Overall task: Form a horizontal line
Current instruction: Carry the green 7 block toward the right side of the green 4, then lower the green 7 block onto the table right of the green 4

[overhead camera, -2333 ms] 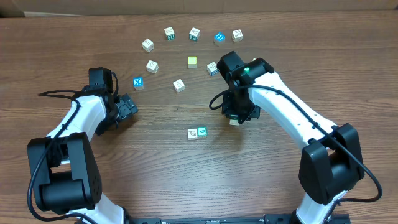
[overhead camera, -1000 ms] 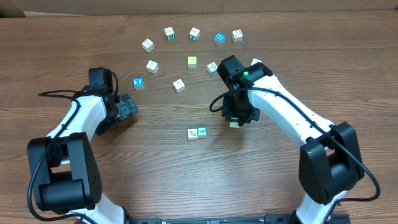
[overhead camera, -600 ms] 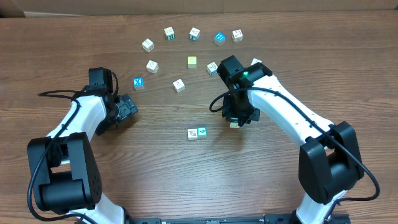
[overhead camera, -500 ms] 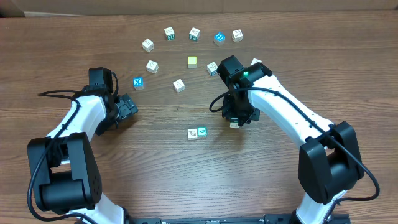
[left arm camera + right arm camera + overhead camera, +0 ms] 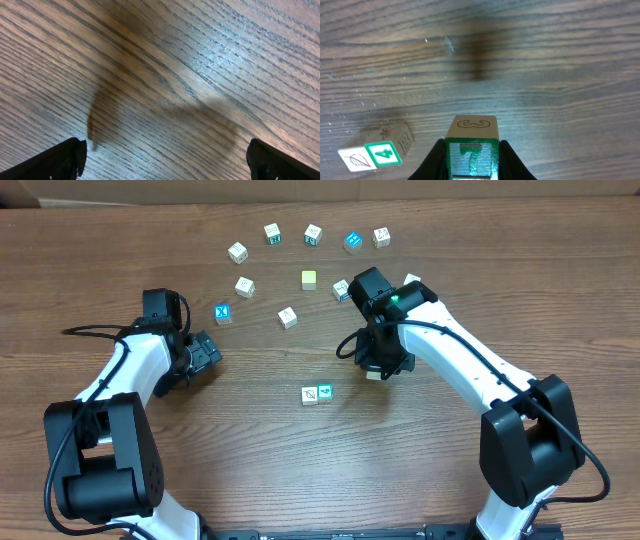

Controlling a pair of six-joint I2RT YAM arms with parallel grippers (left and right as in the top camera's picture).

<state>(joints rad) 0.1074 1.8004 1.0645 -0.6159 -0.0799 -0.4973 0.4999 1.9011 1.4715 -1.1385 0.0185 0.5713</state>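
Two touching cubes (image 5: 317, 394) lie side by side, long axis left-right; the right gripper (image 5: 471, 161) pinches the 7 cube (image 5: 471, 145), and the left gripper (image 5: 165, 161) gapes empty.

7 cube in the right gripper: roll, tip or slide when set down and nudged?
Likely rigid and stable: the 7 cube looks like a flat-faced wooden block, so it should sit flat, not roll. Probably light, so a nudge may slide it on the smooth table. The right gripper pinches its sides; the small pair nearby would probably shift if bumped.
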